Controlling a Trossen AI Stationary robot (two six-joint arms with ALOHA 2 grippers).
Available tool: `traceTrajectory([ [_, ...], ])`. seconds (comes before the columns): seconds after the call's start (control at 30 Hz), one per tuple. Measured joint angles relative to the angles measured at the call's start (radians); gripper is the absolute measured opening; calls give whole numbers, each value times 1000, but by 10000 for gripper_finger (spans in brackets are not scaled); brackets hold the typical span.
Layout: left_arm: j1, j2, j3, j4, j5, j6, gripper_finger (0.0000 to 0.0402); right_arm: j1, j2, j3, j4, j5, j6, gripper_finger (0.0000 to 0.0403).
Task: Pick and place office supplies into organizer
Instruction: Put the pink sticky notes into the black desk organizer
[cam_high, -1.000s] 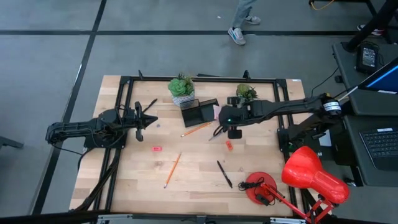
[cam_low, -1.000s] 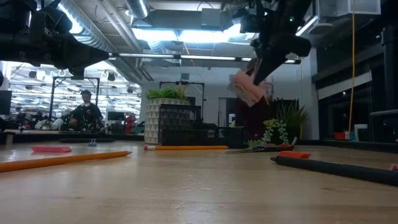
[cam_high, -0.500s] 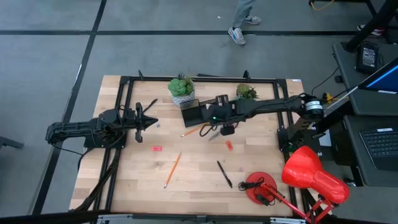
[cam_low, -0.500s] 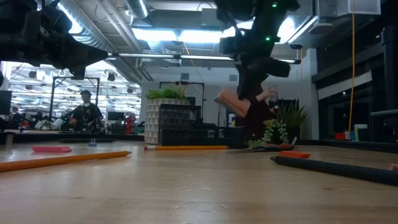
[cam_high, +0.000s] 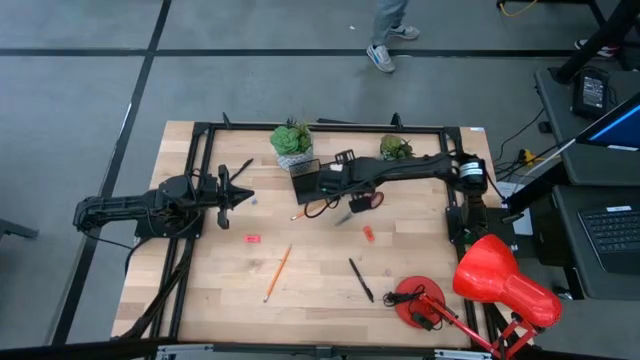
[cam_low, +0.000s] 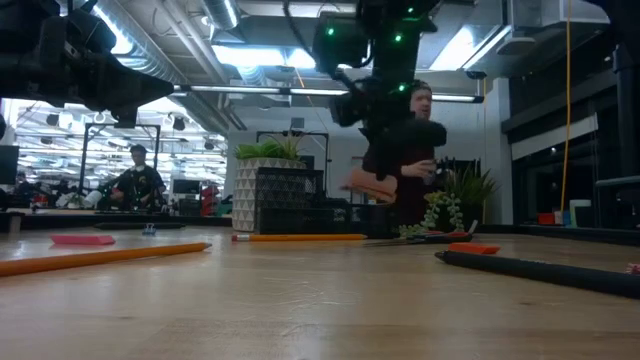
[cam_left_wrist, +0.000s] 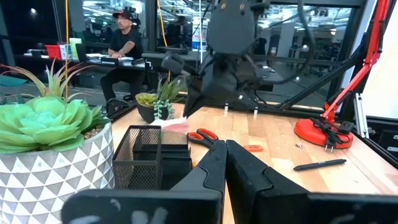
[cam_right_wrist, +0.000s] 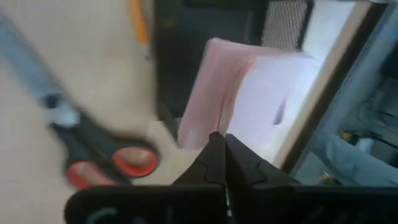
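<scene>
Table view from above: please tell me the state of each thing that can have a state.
right hand: shut on the sticky-note pad, over the organizer
sticky-note pad: held, off the table
left hand: shut, holding nothing
organizer: upright
scissors: lying flat
black pen: lying flat
desk lamp: upright

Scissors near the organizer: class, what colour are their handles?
Red. The scissors show it best in the left wrist view.
</scene>
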Motion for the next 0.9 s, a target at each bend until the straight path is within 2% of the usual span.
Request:
traceTrajectory([
  [0.07, 0, 0, 0, 0, 0, 1, 4, 0, 14, 0, 1, 28, -7, 0],
  [0.33, 0, 0, 0, 0, 0, 1, 4, -3, 21, 0, 48, 31, -48, 0],
  [0.5, 0, 0, 0, 0, 0, 1, 4, -4, 23, 0, 59, -10, -48, 0],
  [0.9, 0, 0, 0, 0, 0, 4, 4, -8, 25, 0, 83, -13, -48, 0],
])
